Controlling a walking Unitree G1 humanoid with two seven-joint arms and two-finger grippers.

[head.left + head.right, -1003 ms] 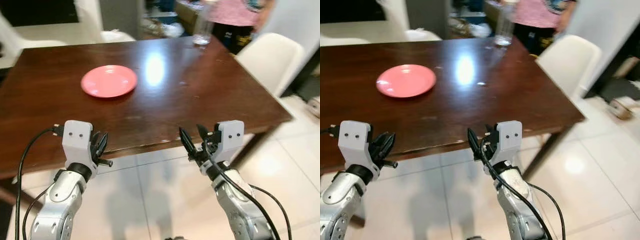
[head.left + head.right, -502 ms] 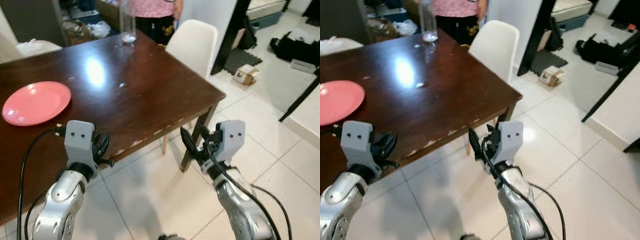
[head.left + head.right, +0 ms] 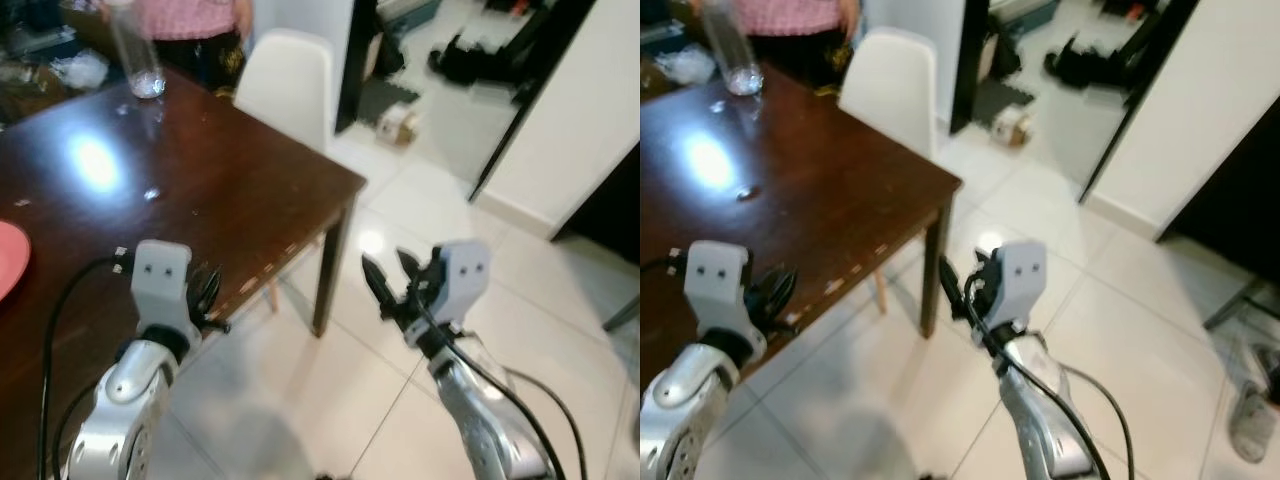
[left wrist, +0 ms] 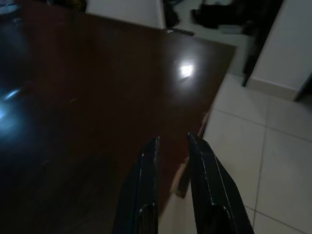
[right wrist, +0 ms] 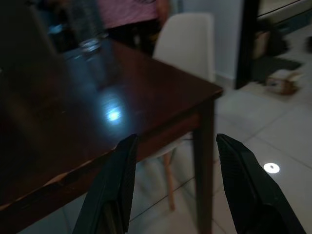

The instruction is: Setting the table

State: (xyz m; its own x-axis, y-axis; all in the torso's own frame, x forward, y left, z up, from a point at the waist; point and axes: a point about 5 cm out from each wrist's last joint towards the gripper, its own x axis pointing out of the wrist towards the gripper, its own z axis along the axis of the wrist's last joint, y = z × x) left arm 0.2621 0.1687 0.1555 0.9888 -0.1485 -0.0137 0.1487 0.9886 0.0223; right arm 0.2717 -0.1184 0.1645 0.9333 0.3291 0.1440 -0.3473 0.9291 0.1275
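The dark wooden table (image 3: 180, 190) lies ahead and to my left, its near corner at the right. A sliver of the pink plate (image 3: 8, 262) shows at the left edge. A clear glass (image 3: 140, 65) stands at the table's far side, in front of a person in a pink top (image 3: 180, 15). My left gripper (image 3: 205, 295) is shut and empty, hovering by the table's near edge (image 4: 204, 117). My right gripper (image 3: 385, 268) is open and empty, held over the tiled floor beside the table's corner leg (image 5: 202, 146).
A white chair (image 3: 285, 85) is tucked in at the table's right side. Beyond it, a small cardboard box (image 3: 400, 122) and dark bags (image 3: 470, 60) lie on the floor by a dark doorway. A white wall (image 3: 580, 120) stands right. A slipper (image 3: 1248, 420) lies at the floor's right edge.
The whole view has swung to the right: the plate has slid to the left edge, and tiled floor, doorway and wall have come in. Both arms keep the same pose.
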